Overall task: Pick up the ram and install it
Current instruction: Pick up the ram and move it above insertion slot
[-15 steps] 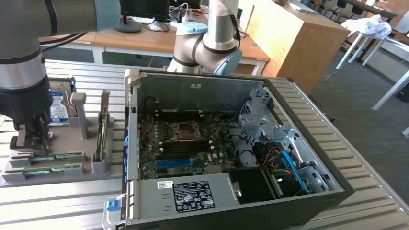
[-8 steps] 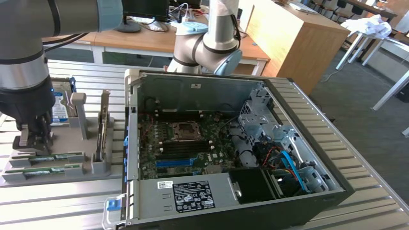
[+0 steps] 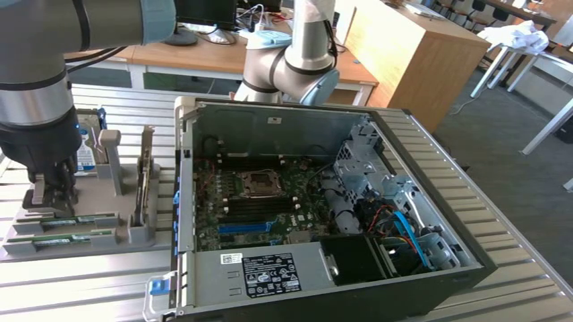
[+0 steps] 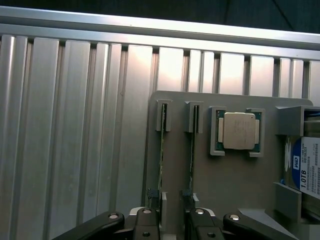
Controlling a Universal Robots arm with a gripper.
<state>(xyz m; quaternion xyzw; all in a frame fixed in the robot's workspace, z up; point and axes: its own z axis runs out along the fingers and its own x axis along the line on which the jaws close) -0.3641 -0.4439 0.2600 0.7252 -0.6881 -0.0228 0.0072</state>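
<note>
Hovering low over a grey holder (image 4: 175, 165), the gripper (image 4: 174, 223) has its jaws spread apart and clamps nothing; bare holder surface shows in the gap between its dark fingers (image 4: 147, 227). The ram (image 4: 161, 150) stands on its long edge in a pair of slotted posts, seen edge-on from the wrist as a thin green line. Its long axis runs straight away from the gripper: the near end sits just beside one fingertip, and the far end points toward the slatted metal table (image 4: 75, 125) beyond the holder. A second stick (image 4: 192, 150) stands parallel in the neighbouring slots, its near end just beside the other fingertip. Whether a finger touches either stick cannot be told. Past the second stick, further out on that side of the gripper, a square silver processor (image 4: 239, 131) lies flat in its cradle, with a blue-labelled hard drive (image 4: 306, 172) beyond it. In the exterior view both sticks run lengthwise across the holder beneath the gripper, and the open computer case (image 3: 268, 134) stands well off to the exterior view's right.
</note>
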